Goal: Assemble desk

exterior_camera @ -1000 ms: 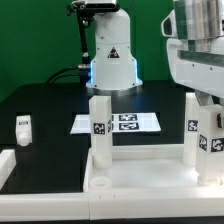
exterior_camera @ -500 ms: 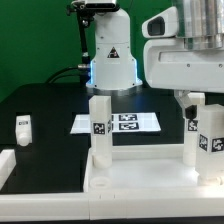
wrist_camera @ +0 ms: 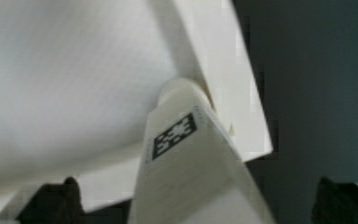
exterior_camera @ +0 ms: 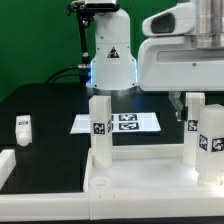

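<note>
Now the claw stands wide open above the tabletop slab, its dark fingers on either side of an upright leg, with a gap showing on both sides. The slab lies on the black desk, nearest the camera. Another upright leg stands toward the exterior view's left and a third leg at its right edge. A loose leg sits well apart on the desk, and the marker board lies behind the slab.
</note>
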Controlling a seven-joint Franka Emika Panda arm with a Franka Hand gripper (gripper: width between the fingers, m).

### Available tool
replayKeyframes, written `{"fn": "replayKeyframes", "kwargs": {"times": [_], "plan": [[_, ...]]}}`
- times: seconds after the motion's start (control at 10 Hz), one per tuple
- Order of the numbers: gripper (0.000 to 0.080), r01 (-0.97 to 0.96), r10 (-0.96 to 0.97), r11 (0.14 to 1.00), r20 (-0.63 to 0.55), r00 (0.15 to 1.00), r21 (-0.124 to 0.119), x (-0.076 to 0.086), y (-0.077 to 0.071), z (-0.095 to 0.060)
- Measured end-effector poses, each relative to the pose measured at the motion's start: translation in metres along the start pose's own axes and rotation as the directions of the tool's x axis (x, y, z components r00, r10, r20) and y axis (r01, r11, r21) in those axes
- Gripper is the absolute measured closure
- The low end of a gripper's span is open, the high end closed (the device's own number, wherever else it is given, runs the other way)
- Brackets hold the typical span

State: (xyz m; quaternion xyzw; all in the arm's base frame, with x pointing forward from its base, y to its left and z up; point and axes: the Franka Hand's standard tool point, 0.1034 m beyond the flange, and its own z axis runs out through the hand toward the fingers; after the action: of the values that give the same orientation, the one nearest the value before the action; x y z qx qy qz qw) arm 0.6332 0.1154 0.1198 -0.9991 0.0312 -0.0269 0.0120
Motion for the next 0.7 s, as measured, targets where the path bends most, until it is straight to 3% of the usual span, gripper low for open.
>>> {"fn": "replayKeyframes", "kwargs": {"times": [0.2, 0.3, 0.4, 0.5, 0.7], "plan": [[0.0150, 0.248, -0.248, 0.969, -0.011, 0.969, -0.003, -0.0007, 0.0010, 0.0022], [0.0150, 0.157, -0.157, 0.988, -0.010, 0.988, 0.000, -0.0009, 0.0005, 0.0026], [0.0284, 0.157, -0.157, 0.988, -0.010, 0.988, -0.002, -0.0008, 0.0013, 0.0028], [0.0284, 0.136, -0.136, 0.991, -0.009, 0.991, -0.001, -0.0010, 0.0012, 0.0032], [0.0517, -0.042, 0.042, 0.999, -0.008, 0.999, 0.002, -0.0012, 0.0009, 0.0035]]}}
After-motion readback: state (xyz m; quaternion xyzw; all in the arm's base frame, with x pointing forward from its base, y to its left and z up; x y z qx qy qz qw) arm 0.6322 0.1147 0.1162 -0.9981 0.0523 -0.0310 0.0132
